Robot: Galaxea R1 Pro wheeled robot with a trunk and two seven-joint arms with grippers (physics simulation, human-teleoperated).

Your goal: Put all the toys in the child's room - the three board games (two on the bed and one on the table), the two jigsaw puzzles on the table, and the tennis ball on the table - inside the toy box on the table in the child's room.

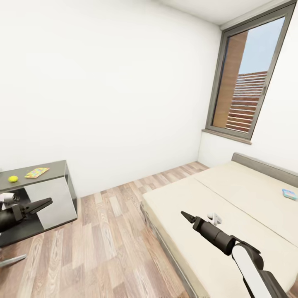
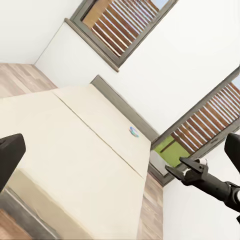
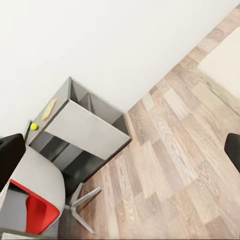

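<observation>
Currently parted and empty: left gripper (image 1: 46, 201), right gripper (image 1: 185, 215). Tennis ball (image 1: 13, 179) and jigsaw puzzle (image 1: 37, 172) on table (image 1: 56, 167) beyond left gripper; board game (image 1: 289, 194) on bed (image 1: 244, 186), well apart from right gripper.

Bright, even and flat throughout, as in a simulator's render; daylit at the far right through the window (image 1: 247, 78), with blue sky and sunlit brown slats beyond; no glare on the white wall (image 1: 103, 82). Only soft, faint shadows: under the dark side unit (image 1: 41, 194) at near left and along the near edge of the bed (image 1: 231, 207). Slightly soft overall, with wide-angle stretch and tilted lines toward the edges; blurred dark fingertips at the wrist views' borders.
</observation>
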